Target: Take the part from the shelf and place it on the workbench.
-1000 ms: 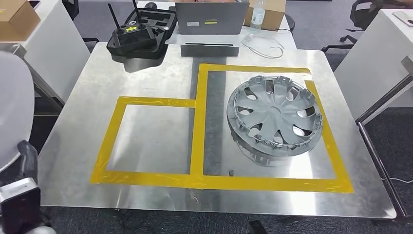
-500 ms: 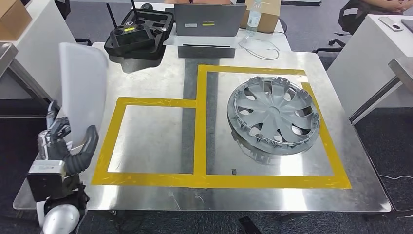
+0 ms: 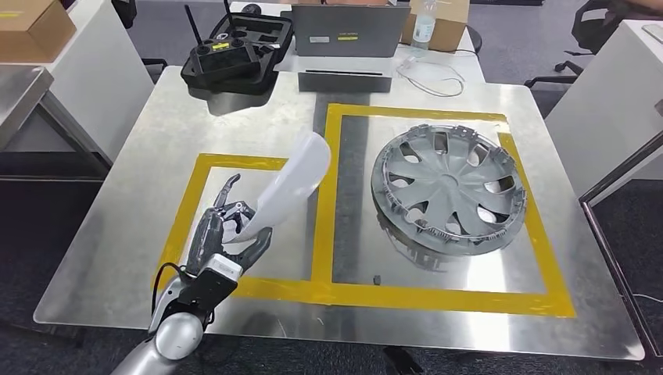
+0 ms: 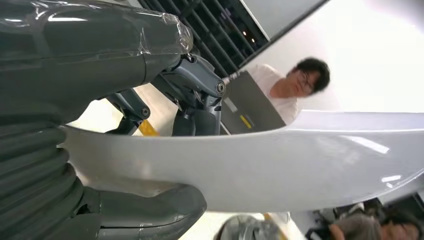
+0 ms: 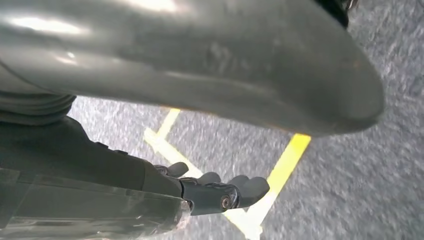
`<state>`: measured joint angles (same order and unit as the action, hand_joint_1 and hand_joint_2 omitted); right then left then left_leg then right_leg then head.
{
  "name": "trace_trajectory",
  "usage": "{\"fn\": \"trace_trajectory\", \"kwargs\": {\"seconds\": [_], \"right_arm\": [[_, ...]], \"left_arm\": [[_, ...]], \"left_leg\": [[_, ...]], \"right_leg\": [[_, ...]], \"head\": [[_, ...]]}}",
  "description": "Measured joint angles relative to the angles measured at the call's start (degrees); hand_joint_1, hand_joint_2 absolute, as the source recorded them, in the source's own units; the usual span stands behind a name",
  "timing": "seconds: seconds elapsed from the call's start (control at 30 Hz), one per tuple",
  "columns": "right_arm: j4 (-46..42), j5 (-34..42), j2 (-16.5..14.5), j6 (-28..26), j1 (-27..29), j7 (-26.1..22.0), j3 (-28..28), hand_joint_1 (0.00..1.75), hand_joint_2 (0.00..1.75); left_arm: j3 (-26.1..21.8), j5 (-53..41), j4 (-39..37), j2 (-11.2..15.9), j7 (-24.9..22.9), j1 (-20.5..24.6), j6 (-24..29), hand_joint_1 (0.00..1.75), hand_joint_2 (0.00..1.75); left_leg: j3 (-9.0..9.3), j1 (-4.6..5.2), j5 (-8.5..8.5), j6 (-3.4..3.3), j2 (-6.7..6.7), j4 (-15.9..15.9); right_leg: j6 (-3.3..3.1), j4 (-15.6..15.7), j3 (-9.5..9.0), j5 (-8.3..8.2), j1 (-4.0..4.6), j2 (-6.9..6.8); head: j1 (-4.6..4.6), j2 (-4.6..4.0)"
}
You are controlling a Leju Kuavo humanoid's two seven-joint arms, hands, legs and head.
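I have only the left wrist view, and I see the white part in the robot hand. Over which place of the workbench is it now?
Observer: The left robot hand holds the white part over the smaller yellow-taped square.
Operator: Is something lying in that square?
Observer: Nothing I can see. The grey wheel cover lies in the larger taped frame beside it.
Operator: And the right robot hand?
Observer: The right robot hand hangs above the grey floor and holds nothing.

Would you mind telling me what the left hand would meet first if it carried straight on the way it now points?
The left hand, holding the white part, points up the table toward the far edge. Its line probably crosses the yellow tape first, then bare steel, perhaps reaching the black case. Depth is unclear.
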<state>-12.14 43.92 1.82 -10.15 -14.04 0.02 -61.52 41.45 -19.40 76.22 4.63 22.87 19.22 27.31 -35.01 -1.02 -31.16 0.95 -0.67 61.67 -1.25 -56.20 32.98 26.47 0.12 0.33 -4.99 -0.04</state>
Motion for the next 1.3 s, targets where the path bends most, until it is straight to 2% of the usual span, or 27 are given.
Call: {"fn": "trace_trajectory", "kwargs": {"seconds": [0.07, 0.1, 0.13, 0.17, 0.2, 0.27, 0.33, 0.37, 0.43, 0.5, 0.6, 0.63, 0.67, 0.7, 0.77, 0.8, 0.87, 0.93, 1.0, 1.03, 1.1, 1.13, 1.17, 1.2, 1.23, 1.27, 1.3], "right_arm": [[0.0, -0.3, 0.1, 0.2, -0.1, 0.1, -0.4, 0.00, 0.00], [0.0, -0.3, 0.0, 0.3, 0.0, 0.2, -0.6, 0.00, 0.00], [0.0, -0.4, 0.0, 0.3, 0.1, 0.2, -0.8, 0.00, 0.00], [0.0, -0.3, -0.1, 0.4, 0.2, 0.2, -1.0, 0.00, 0.00], [0.0, -0.3, -0.1, 0.4, 0.2, 0.2, -1.0, 0.00, 0.00], [0.0, -0.2, -0.2, 0.3, 0.2, 0.0, -1.1, 0.00, 0.00], [0.0, 0.1, -0.2, 0.2, 0.3, -0.1, -1.1, 0.00, 0.00], [0.0, 0.3, -0.2, 0.0, 0.4, -0.2, -1.1, 0.00, 0.00], [0.0, 0.8, -0.1, -0.4, 0.7, -0.5, -1.1, 0.00, 0.00], [0.0, 1.2, -0.1, -0.8, 1.2, -0.7, -1.1, 0.00, 0.00], [0.0, 1.8, 0.0, -1.5, 2.2, -1.2, -1.1, 0.00, 0.00], [0.0, 2.0, 0.0, -1.6, 2.5, -1.2, -1.1, 0.00, 0.00], [0.0, 2.1, 0.0, -1.7, 2.9, -1.3, -1.1, 0.00, 0.00], [0.0, 2.2, 0.0, -1.8, 3.1, -1.3, -1.1, 0.00, 0.00], [0.0, 2.2, 0.1, -1.8, 3.3, -1.3, -1.1, 0.00, 0.00], [0.0, 2.2, 0.1, -1.9, 3.3, -1.4, -1.1, 0.00, 0.00], [0.0, 2.3, 0.2, -2.2, 3.4, -1.5, -1.1, 0.00, 0.00], [0.0, 2.5, 0.2, -2.5, 3.7, -1.6, -1.1, 0.00, 0.00], [0.0, 2.6, 0.2, -2.8, 4.0, -1.8, -1.0, 0.00, 0.00], [0.0, 2.7, 0.3, -2.8, 4.1, -1.8, -1.0, 0.00, 0.00], [0.0, 2.7, 0.4, -2.9, 4.3, -1.9, -1.0, 0.00, 0.00], [0.0, 2.7, 0.4, -3.0, 4.4, -1.9, -1.0, 0.00, 0.00], [0.0, 2.7, 0.4, -3.0, 4.5, -1.9, -1.0, 0.00, 0.00], [0.0, 2.7, 0.4, -3.0, 4.6, -1.9, -1.0, 0.00, 0.00], [0.0, 2.7, 0.4, -3.0, 4.6, -2.0, -1.0, 0.00, 0.00], [0.0, 2.7, 0.4, -3.0, 4.7, -2.1, -1.0, 0.00, 0.00], [0.0, 2.7, 0.4, -3.0, 4.6, -2.1, -1.0, 0.00, 0.00]], "left_arm": [[1.5, -0.2, -1.7, -0.3, 0.0, 0.5, -0.8, 1.75, 1.75], [2.2, -0.5, -2.6, -0.5, -0.2, 0.7, -0.9, 1.75, 1.75], [3.0, -1.0, -3.7, -0.9, -0.5, 0.7, -0.7, 1.75, 1.75], [3.7, -1.7, -4.9, -1.3, -1.1, 0.8, -0.3, 1.75, 1.75], [4.4, -2.5, -6.1, -1.7, -1.7, 0.9, 0.2, 1.75, 1.75], [5.4, -3.6, -8.2, -2.6, -2.8, 1.1, 1.4, 1.75, 1.75], [6.1, -4.3, -9.4, -3.1, -3.7, 1.2, 3.0, 1.75, 1.75], [6.3, -4.8, -10.0, -3.4, -4.3, 1.2, 4.4, 1.75, 1.75], [6.4, -7.0, -11.2, -3.9, -5.7, 1.1, 8.0, 0.87, 1.75], [5.7, -11.4, -12.1, -4.5, -6.1, 0.6, 11.2, 0.00, 1.75], [1.9, -20.1, -12.8, -5.9, -3.0, -1.7, 12.4, 0.00, 1.75], [0.0, -22.5, -12.9, -6.5, -1.7, -2.7, 12.5, 0.00, 1.75], [-2.0, -24.2, -13.1, -7.1, -0.6, -3.6, 12.5, 0.00, 1.75], [-3.9, -25.2, -13.2, -7.7, 0.0, -4.2, 12.6, 0.00, 1.75], [-7.0, -26.3, -13.3, -8.7, 0.6, -4.9, 12.7, 0.00, 1.75], [-8.6, -27.1, -13.4, -9.3, 1.1, -5.1, 12.8, 0.00, 1.75], [-12.1, -30.2, -13.3, -10.9, 4.1, -5.9, 12.9, 0.00, 1.75], [-17.0, -33.2, -12.7, -13.1, 9.2, -7.0, 13.0, 0.00, 1.75], [-23.0, -34.0, -11.4, -15.2, 13.1, -7.9, 13.0, 0.00, 1.75], [-25.8, -33.7, -10.8, -16.0, 13.9, -8.0, 13.0, 0.00, 1.75], [-30.8, -33.2, -9.9, -17.1, 14.5, -8.5, 13.0, 0.00, 1.75], [-32.9, -32.9, -9.7, -17.5, 14.6, -8.9, 13.0, 0.00, 1.75], [-34.9, -32.6, -9.6, -17.9, 14.6, -9.3, 13.0, 0.00, 1.75], [-36.6, -32.3, -9.6, -18.3, 14.6, -9.5, 13.0, 0.00, 1.75], [-38.2, -31.9, -9.5, -18.7, 14.7, -9.7, 13.0, 0.00, 1.75], [-39.5, -31.4, -9.5, -19.1, 14.8, -9.7, 12.9, 0.00, 1.75], [-40.6, -30.9, -9.5, -19.3, 15.0, -9.7, 12.9, 0.00, 1.75]], "left_leg": [[-3.02, -0.04, -3.16, 0.21, 0.57, 6.3], [-4.64, -0.04, -4.26, 0.32, 0.60, 9.5], [-5.67, -0.03, -4.47, 0.39, 0.62, 11.3], [-5.73, -0.02, -3.52, 0.41, 0.64, 11.1], [-4.73, -0.02, -1.69, 0.37, 0.67, 8.8], [-1.31, 0.05, 1.64, 0.04, 0.68, 1.7], [0.52, 0.20, 2.47, -0.53, 0.59, -2.0], [0.63, 0.35, 2.33, -0.82, 0.50, -2.2], [0.62, 0.30, 2.56, -1.38, 0.39, -2.4], [0.76, 0.01, 2.71, -1.92, 0.46, -2.6], [0.92, -0.05, 2.64, -2.36, 0.75, -2.6], [0.96, -0.03, 2.59, -2.39, 0.85, -2.6], [1.00, -0.03, 2.56, -2.39, 0.92, -2.6], [1.06, -0.04, 2.52, -2.36, 0.96, -2.6], [1.21, -0.07, 2.44, -2.20, 0.99, -2.6], [1.18, -0.01, 2.43, -2.02, 1.02, -2.6], [1.07, 0.04, 2.52, -1.45, 1.11, -2.7], [1.16, 0.03, 2.66, -0.74, 1.27, -3.0], [0.83, 0.06, 1.65, -0.21, 1.25, -2.0], [-0.06, 0.10, 0.29, -0.08, 1.10, 0.0], [-3.35, 0.12, -3.39, -0.07, 0.72, 7.0], [-5.01, 0.13, -4.71, -0.09, 0.63, 10.4], [-6.00, 0.13, -5.03, -0.15, 0.60, 12.4], [-5.96, 0.14, -4.22, -0.26, 0.61, 12.1], [-4.87, 0.18, -2.56, -0.44, 0.63, 9.9], [-2.96, 0.26, -0.38, -0.70, 0.68, 6.1], [-0.97, 0.36, 1.06, -0.99, 0.75, 2.3]], "right_leg": [[-0.22, 0.2, -0.13, -0.11, -0.03, -0.03], [-0.25, 0.2, -0.12, -0.08, 0.00, 0.00], [-0.28, 0.1, -0.12, -0.03, 0.03, 0.06], [-0.25, 0.0, -0.12, 0.04, 0.06, 0.14], [-0.17, -0.2, -0.12, 0.17, 0.06, 0.25], [0.21, -0.8, -0.04, 0.59, 0.11, 0.50], [0.73, -1.3, 0.19, 0.91, 0.17, 0.69], [1.02, -1.4, 0.28, 0.93, 0.18, 0.74], [1.53, -1.4, 0.29, 1.04, 0.03, 0.75], [2.21, -3.5, 1.06, 2.74, -0.09, 0.52], [3.19, -13.6, 5.35, 8.00, -0.56, 0.03], [3.36, -16.6, 6.64, 8.96, -0.69, -0.02], [3.43, -17.5, 7.09, 8.76, -0.77, -0.05], [3.40, -16.2, 6.50, 7.43, -0.82, -0.06], [3.12, -8.8, 3.05, 3.45, -0.85, -0.05], [2.89, -5.0, 1.30, 2.14, -0.75, -0.04], [2.38, -1.3, -0.42, 1.48, -0.48, 0.03], [1.79, -1.0, -0.49, 1.40, -0.31, 0.10], [0.99, -0.3, -0.76, 0.93, -0.42, 0.05], [0.63, 0.0, -0.90, 0.70, -0.49, 0.02], [0.22, 0.3, -1.00, 0.56, -0.39, -0.01], [0.15, 0.2, -1.00, 0.58, -0.27, -0.03], [0.11, 0.2, -1.00, 0.62, -0.13, -0.05], [0.09, 0.1, -1.01, 0.64, -0.01, -0.08], [0.10, 0.1, -1.04, 0.70, 0.08, -0.11], [0.15, -0.1, -1.07, 0.79, 0.15, -0.13], [0.27, -0.2, -1.07, 0.92, 0.18, -0.15]], "head": [[0.69, 0.00], [0.96, 0.00], [1.18, 0.00], [1.36, 0.00], [1.49, 0.00], [1.70, 0.00], [1.78, 0.00], [1.76, 0.00], [1.71, 0.00], [1.33, 0.00], [0.26, 0.00], [0.05, 0.00], [-0.17, 0.00], [-0.40, 0.00], [-0.71, 0.00], [-0.74, 0.00], [-0.65, 0.00], [-0.53, 0.00], [-0.21, 0.00], [0.11, 0.00], [0.92, 0.00], [1.24, 0.00], [1.50, 0.00], [1.68, 0.00], [1.77, 0.00], [1.83, 0.00], [1.83, 0.00]]}}
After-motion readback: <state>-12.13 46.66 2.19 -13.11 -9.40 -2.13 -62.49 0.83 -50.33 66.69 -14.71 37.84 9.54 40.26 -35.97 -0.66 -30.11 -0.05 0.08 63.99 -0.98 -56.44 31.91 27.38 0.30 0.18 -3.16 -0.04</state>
